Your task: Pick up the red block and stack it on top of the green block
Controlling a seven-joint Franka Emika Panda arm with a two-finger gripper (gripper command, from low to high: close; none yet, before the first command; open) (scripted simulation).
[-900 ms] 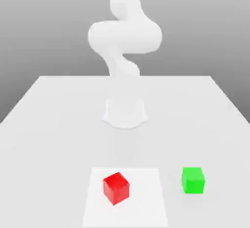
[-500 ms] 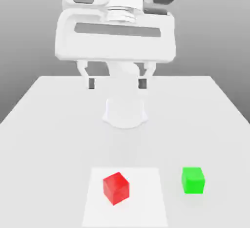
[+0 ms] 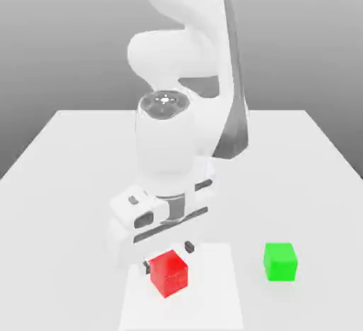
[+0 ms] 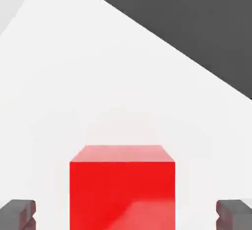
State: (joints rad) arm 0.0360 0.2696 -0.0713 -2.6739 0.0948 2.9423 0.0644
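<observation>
One white arm (image 3: 164,138), the largest thing, reaches down over the table (image 3: 64,202), its hand low and toward seven o'clock of the exterior view. Next in size, a pale square (image 3: 213,294) lies at six o'clock, with the red cube (image 3: 169,274) on it. The green cube (image 3: 281,262), about as big, sits off the square at the exterior view's four to five o'clock; from the red cube it lies toward three, well apart.

The gripper is spread wide and holding nothing. The red cube lies between its fingers in the hand view, with a gap on both sides. That relation decides the coming grasp: the cube's faces look square to the fingers, and as a cube it has no long axis to match. The only arm is already at the red cube, so I judge the step to be lining up, then closing. An uneven close could nudge the cube askew.
</observation>
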